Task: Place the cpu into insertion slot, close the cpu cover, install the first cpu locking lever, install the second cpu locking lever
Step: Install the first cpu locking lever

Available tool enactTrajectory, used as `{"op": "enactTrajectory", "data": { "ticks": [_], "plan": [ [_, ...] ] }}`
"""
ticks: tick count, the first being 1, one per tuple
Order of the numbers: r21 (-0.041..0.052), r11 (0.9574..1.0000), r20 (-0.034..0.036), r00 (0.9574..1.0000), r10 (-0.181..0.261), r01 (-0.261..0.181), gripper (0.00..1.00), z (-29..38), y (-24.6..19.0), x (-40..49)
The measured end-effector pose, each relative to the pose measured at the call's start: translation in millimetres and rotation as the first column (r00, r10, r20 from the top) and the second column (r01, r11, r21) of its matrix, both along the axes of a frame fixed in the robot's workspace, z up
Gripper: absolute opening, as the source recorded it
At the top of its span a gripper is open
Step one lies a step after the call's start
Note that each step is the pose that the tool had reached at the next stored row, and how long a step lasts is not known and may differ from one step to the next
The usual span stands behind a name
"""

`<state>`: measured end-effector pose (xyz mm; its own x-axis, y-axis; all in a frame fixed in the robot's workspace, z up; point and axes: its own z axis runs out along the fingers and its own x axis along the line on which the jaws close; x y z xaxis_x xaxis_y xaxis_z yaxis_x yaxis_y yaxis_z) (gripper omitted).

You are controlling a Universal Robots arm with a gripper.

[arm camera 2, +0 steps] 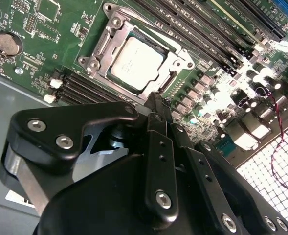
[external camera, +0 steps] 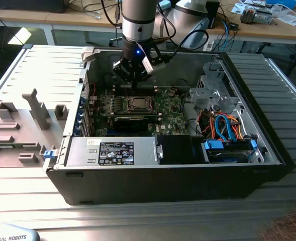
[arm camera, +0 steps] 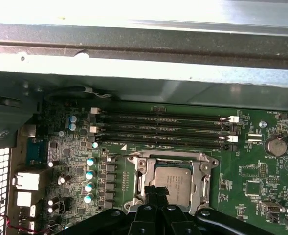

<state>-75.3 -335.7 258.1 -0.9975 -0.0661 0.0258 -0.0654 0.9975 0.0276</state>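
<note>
Open PC case (external camera: 268, 150) lay on a slatted metal table (external camera: 37, 65); arm w/ gripper (external camera: 132, 86) reached down into it, above the motherboard (external camera: 163, 108).

Cpu (arm camera 2: 135, 62) sat flat in the insertion slot (arm camera 2: 164, 83), silvery top facing up, seen in both wrist views; also at (arm camera: 173, 184) w/ slot rim at (arm camera: 201, 182). In the exterior view, socket at (external camera: 136, 104) lay just below the gripper.

Cpu cover (arm camera 2: 104, 41) appeared down over the slot, its frame round the chip edges w/ the chip showing through the window; also at (arm camera: 134, 183). Whether fully seated: couldn't tell.

Gripper in second wrist view (arm camera 2: 153, 100): fingers pressed together, tip hovering beside one edge of the socket frame, nothing seen pinched. First wrist view (arm camera: 153, 190) showed the same narrow tip over the chip's near edge. Contact w/ frame or lever: couldn't tell.

Memory slots (arm camera: 161, 128) ran alongside the socket, apart from it. Coin battery (arm camera: 275, 146) sat on the board well away from the socket. Black rect. card (external camera: 132, 122) lay just beside the socket in the exterior view. Power supply (external camera: 112, 150) sat along the near wall, blue and orange cables (external camera: 225, 128) toward the exterior view's right.
</note>
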Motion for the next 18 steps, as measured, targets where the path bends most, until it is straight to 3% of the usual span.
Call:
{"op": "enactTrajectory", "data": {
  "ticks": [18],
  "plan": [
    [0.0000, 1.0000, 0.0000, 1.0000, 0.000, 0.000, 0.11, 0.0, 0.0, -5.1]
  ]
}}
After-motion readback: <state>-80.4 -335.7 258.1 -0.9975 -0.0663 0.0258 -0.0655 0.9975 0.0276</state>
